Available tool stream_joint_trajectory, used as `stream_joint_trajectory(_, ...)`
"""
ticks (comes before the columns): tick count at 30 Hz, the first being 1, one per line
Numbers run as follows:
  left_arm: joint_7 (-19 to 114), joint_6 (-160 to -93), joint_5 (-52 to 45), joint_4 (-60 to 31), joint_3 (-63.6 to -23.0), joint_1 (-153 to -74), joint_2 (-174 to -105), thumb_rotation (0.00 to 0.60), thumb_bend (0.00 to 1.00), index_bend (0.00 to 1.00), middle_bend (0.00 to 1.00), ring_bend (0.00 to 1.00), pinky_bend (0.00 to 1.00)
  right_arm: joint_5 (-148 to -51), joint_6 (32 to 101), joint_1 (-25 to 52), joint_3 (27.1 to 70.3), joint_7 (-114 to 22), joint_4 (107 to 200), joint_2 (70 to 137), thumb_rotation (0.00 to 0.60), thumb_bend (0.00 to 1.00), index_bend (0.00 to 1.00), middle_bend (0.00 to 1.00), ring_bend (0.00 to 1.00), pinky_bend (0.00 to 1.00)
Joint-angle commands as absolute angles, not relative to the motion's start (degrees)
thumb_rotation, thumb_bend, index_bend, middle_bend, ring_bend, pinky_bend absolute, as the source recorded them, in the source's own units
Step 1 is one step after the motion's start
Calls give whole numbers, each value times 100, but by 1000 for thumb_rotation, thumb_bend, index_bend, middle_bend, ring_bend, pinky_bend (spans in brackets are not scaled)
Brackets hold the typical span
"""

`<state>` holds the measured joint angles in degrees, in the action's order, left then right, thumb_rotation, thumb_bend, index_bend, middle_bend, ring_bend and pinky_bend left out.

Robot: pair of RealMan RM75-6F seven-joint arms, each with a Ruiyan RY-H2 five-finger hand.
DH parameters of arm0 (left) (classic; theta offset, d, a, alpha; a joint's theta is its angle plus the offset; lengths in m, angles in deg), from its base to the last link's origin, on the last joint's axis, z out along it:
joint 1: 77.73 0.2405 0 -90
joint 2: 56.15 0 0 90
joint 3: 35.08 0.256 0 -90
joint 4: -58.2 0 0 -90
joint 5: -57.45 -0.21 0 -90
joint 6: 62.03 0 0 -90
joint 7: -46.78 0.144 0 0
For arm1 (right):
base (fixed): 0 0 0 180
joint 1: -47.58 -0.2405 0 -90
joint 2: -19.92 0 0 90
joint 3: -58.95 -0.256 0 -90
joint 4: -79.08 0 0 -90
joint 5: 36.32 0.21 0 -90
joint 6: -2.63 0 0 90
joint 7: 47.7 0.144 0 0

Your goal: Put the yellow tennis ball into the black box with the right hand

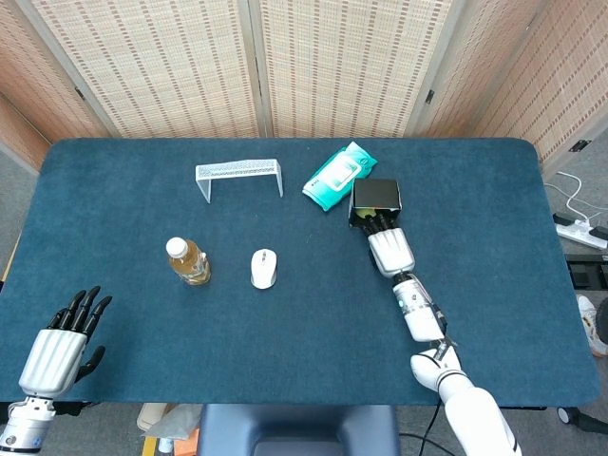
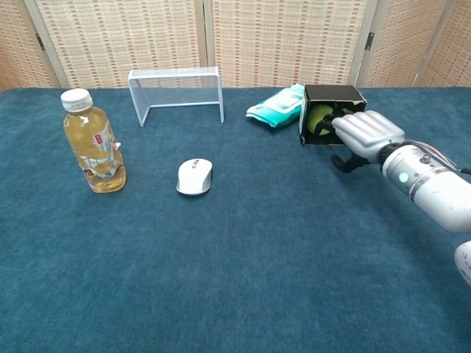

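Observation:
The black box (image 2: 331,93) lies on its side at the back right of the table, its mouth facing me; it also shows as the black box (image 1: 375,197) in the head view. The yellow tennis ball (image 2: 318,118) sits inside it. My right hand (image 2: 366,132) is at the box's mouth, its dark fingertips reaching in beside the ball and its thumb hanging below, outside the box. From above, the right hand (image 1: 390,249) lines up just in front of the box. My left hand (image 1: 59,347) is held above the table's near left corner, fingers spread and holding nothing.
A teal wipes pack (image 2: 278,105) lies touching the box's left side. A white wire rack (image 2: 175,88) stands at the back, a white mouse (image 2: 195,176) in the middle, and a bottle of yellow drink (image 2: 93,143) at the left.

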<state>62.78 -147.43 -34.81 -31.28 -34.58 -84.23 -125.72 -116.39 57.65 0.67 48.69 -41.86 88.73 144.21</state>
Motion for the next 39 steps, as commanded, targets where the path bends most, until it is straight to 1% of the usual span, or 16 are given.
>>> stream_joint_trajectory(1,6274,-14752,-3504,-3117,-3451,-8425,-12573,600,357,142,110,37,287,-11624,5749,66,4858,-4181,8876,14423,600,481,230,137,0,193)
stream_joint_trajectory(6,6282,-14752,-3499,-3114,-3452,-8425,-12579,600,358,142,110,37,287,-11658,5790,122,4902,-4171,8902,14412,600,483,230,138,0,193)
stream_joint_trajectory(11,6280,-14742,-3507,-3120,-3442,-8429,-12575,600,357,142,110,37,287,-11771,6036,277,5022,-4133,9019,14350,600,487,230,152,0,193)
stream_joint_trajectory(15,6258,-14723,-3512,-3125,-3430,-8435,-12561,600,358,142,112,37,287,-11872,6348,472,5127,-4124,9212,14240,600,487,230,161,0,193)
stream_joint_trajectory(20,6200,-14717,-3522,-3135,-3421,-8439,-12538,600,357,142,114,37,287,-12069,7010,937,5345,-4330,9788,13920,600,487,230,168,0,193)
stream_joint_trajectory(24,6140,-14743,-3537,-3146,-3414,-8428,-12513,600,357,142,115,37,287,-12222,7686,1495,5553,-4783,10806,13330,600,470,230,187,0,193)
stream_joint_trajectory(27,6138,-14778,-3564,-3151,-3409,-8417,-12505,600,357,142,117,37,287,-12229,8079,1971,5682,-5457,12218,12541,600,402,230,195,0,187)
stream_joint_trajectory(28,6159,-14793,-3578,-3150,-3407,-8413,-12510,600,357,142,118,37,287,-12201,8170,2160,5750,-5789,12939,12146,600,371,230,193,0,182)
stream_joint_trajectory(31,6183,-14799,-3618,-3150,-3386,-8409,-12517,600,357,142,123,37,287,-12121,8375,2567,5934,-6667,14707,11138,600,281,230,188,0,170)
stream_joint_trajectory(32,6180,-14798,-3626,-3155,-3380,-8410,-12515,600,357,142,123,37,287,-12126,8454,2660,5985,-6865,15095,10894,600,253,230,186,0,164)
stream_joint_trajectory(35,6157,-14801,-3660,-3161,-3364,-8411,-12502,600,358,142,123,38,287,-12132,8640,2904,6108,-7251,15907,10281,600,182,230,166,0,149)
stream_joint_trajectory(37,6146,-14804,-3677,-3162,-3355,-8410,-12497,600,357,142,123,37,287,-12057,8697,3037,6131,-7405,16214,9990,600,136,225,138,0,134)
stream_joint_trajectory(39,6133,-14812,-3687,-3163,-3351,-8406,-12491,600,357,142,123,37,287,-11968,8713,3131,6127,-7477,16375,9813,600,106,195,104,0,115)
